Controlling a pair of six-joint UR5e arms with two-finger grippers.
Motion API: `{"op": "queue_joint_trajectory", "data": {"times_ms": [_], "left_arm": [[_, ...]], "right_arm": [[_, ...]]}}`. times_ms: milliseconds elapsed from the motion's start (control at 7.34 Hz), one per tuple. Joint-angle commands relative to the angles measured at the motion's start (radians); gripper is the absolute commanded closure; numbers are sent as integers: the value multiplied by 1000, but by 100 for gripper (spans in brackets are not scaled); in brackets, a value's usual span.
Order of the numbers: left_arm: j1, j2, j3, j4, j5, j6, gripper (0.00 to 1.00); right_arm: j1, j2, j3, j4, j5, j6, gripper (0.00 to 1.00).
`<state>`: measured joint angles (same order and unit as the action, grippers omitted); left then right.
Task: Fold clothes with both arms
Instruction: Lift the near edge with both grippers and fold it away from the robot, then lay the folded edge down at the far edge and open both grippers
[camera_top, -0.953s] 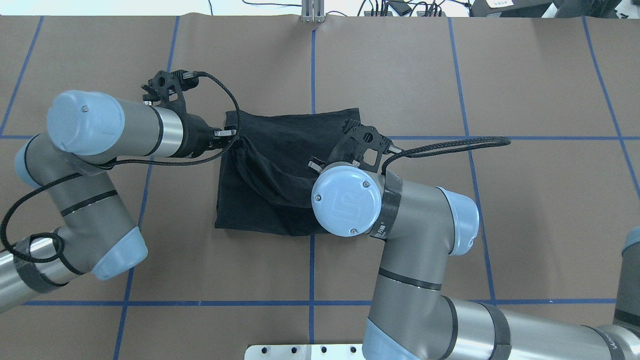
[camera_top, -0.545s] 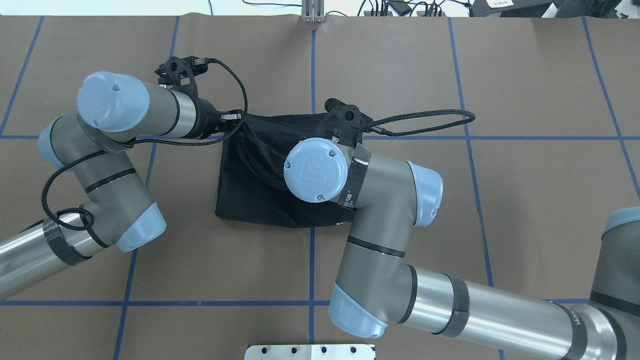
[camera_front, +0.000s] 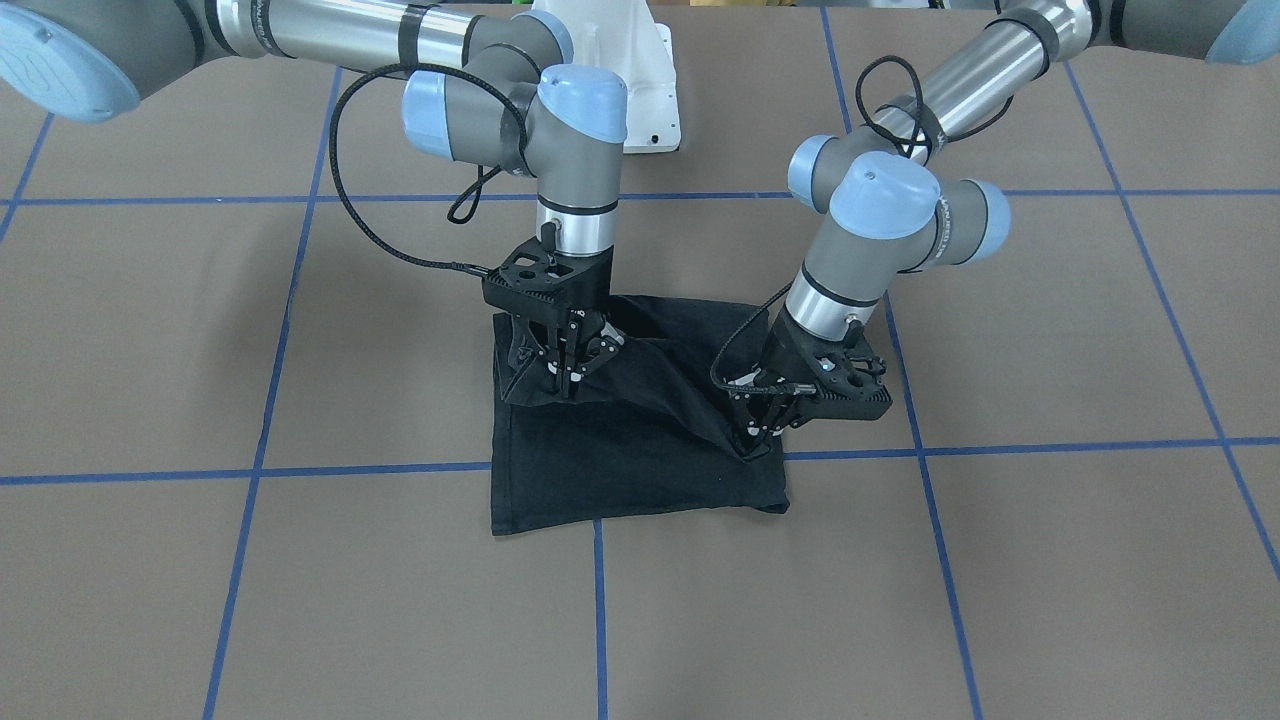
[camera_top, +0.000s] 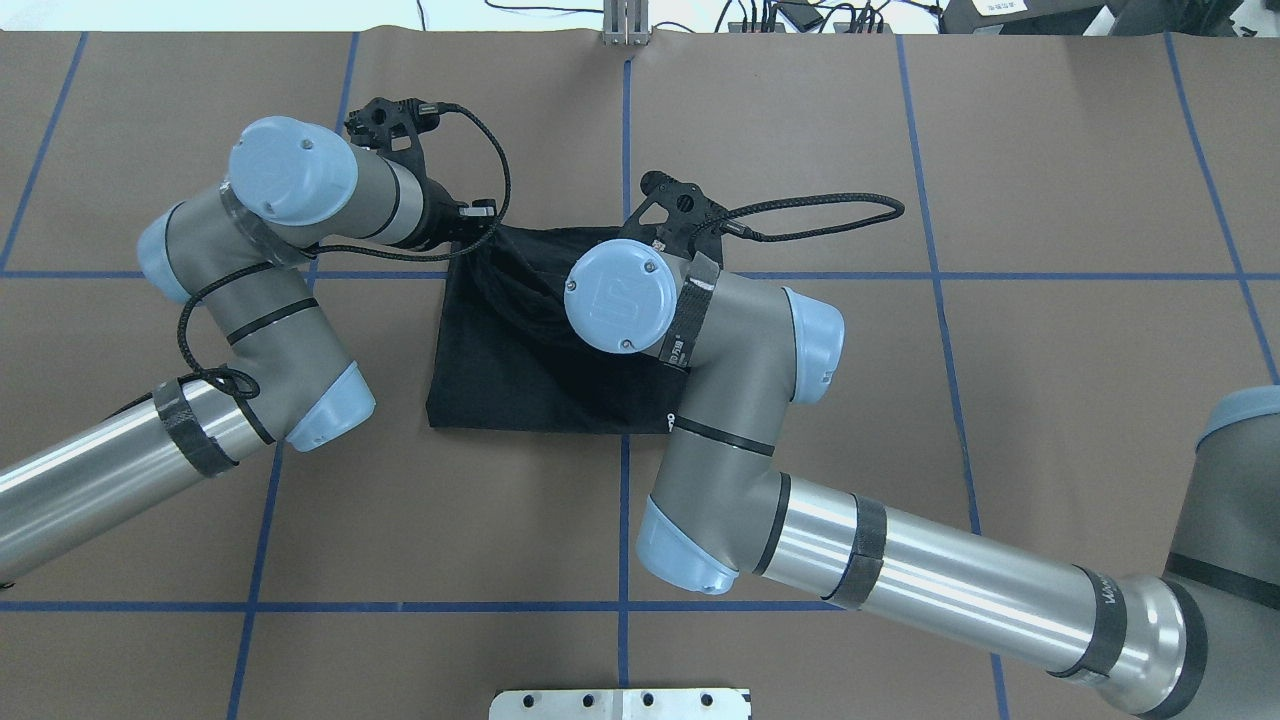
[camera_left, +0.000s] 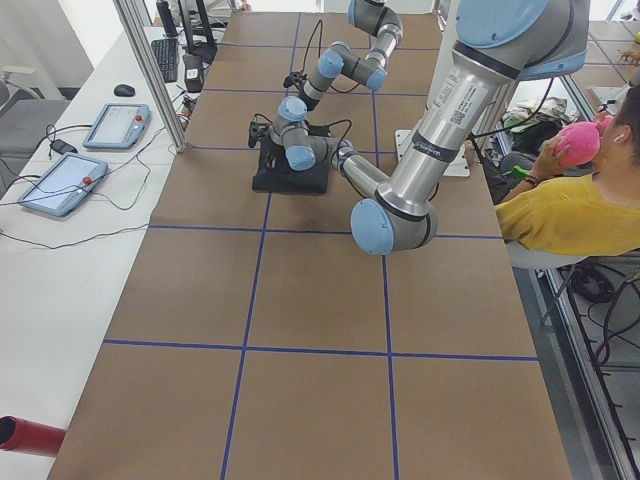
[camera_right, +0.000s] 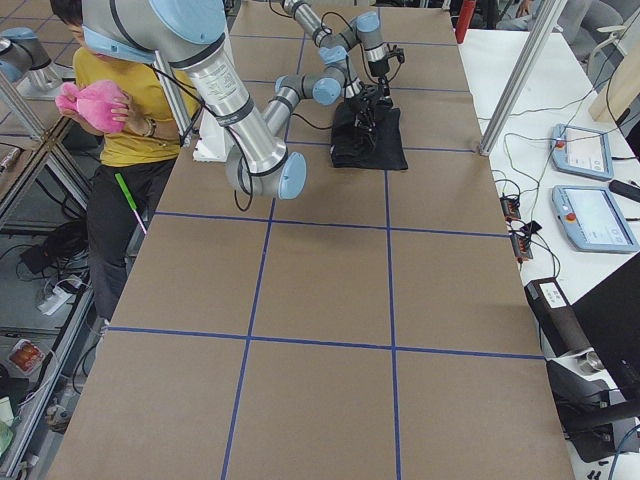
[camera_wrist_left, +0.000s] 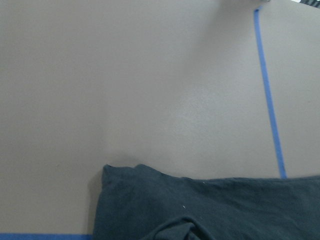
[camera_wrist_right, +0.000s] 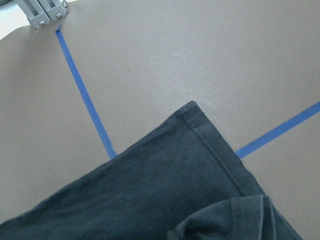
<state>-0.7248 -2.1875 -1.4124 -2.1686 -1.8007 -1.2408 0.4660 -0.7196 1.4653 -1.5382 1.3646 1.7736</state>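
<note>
The brown table (camera_top: 1000, 150) is ruled into squares by blue tape. One line of that tape, the centre tape line (camera_top: 624, 130), runs straight out from the robot.

The right arm (camera_top: 900, 570) comes in low from the robot's right side of the centre tape line and bends up to end over it. The left arm (camera_top: 100, 470) reaches in from well to the robot's left of that line.

The black T-shirt (camera_top: 500, 370) lies on the table across the centre tape line, with most of it on the robot's left of the line. It is folded into a rough rectangle and shows plain black cloth. The bottom layer lies flat with straight edges. An upper layer is raised off it and sags in a creased ridge between the two pincers. In the right wrist view one corner shows a stitched hem (camera_wrist_right: 210, 145). In the left wrist view another corner is rounded and soft.

The right pincer (camera_front: 568, 375) points down at a tilt close to the centre tape line, its fingers drawn narrow on a bunch of the raised cloth. The left pincer (camera_front: 765, 432) is tilted, further to the robot's left of the line, and is also pinched narrow on the raised layer at the shirt's side edge.
</note>
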Motion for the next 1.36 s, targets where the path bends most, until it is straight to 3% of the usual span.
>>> {"op": "queue_joint_trajectory", "data": {"times_ms": [0,681,817,953,1226], "left_arm": [[-14,-23,56,-4,23,55,100],[-34,-49,62,-2,21,66,100],[-39,-49,69,-4,21,66,64],[-39,-51,75,-2,21,72,1],[-105,-51,69,4,-30,246,0]], "right_arm": [[5,2,-36,9,1,-11,100],[3,2,-42,15,4,-28,100],[9,0,-45,13,16,-51,19],[35,11,-51,15,69,-138,0],[132,37,-45,4,297,-292,0]]}}
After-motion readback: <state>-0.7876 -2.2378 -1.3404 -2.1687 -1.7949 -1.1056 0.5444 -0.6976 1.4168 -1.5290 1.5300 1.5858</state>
